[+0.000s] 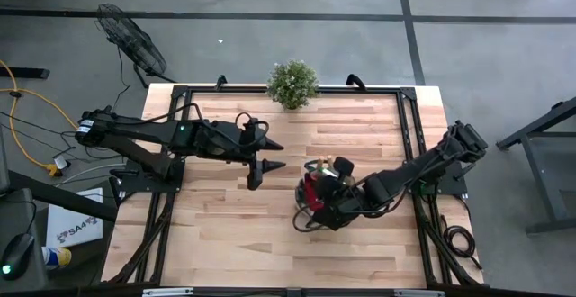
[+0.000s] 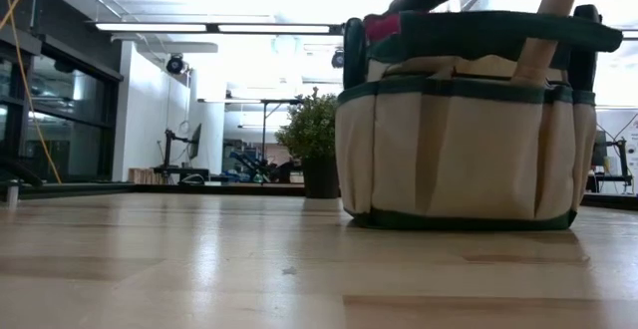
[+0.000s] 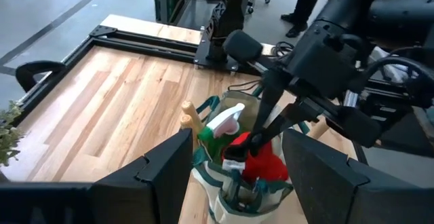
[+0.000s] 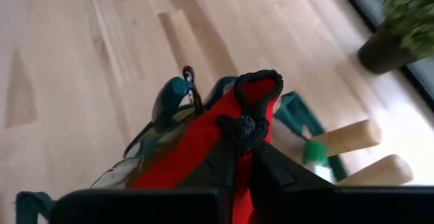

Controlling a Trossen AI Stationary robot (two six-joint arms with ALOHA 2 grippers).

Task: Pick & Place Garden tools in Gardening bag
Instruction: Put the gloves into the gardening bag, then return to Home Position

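The right tool [image 4: 245, 157] is closed on the red glove [image 4: 196, 146], its two dark fingers pinched together at the glove's black cuff, directly above the bag [image 1: 317, 198]. In the left wrist view the same tool [image 3: 252, 141] reaches down into the bag's [image 3: 224, 183] mouth with the glove [image 3: 263, 164] bunched under it. Inside the bag, beside the glove, stand a green spray bottle [image 3: 218, 125] with a white head and two wooden handles [image 3: 190, 114] that stick up past the rim. In the low view the bag [image 2: 464, 130] rests upright on the table [image 2: 299, 269], tan with dark green trim, one wooden handle [image 2: 546, 30] leaning out of it.

The left tool [image 1: 263, 157] hangs open over bare table just beside the bag, on the side away from the right arm, holding nothing; its fingers [image 3: 157, 173] stand wide apart. A potted plant [image 1: 292, 83] sits at the table's [image 1: 234, 234] far edge, well apart from the bag. Off the table, beyond the left arm, stands a fan [image 1: 130, 38].
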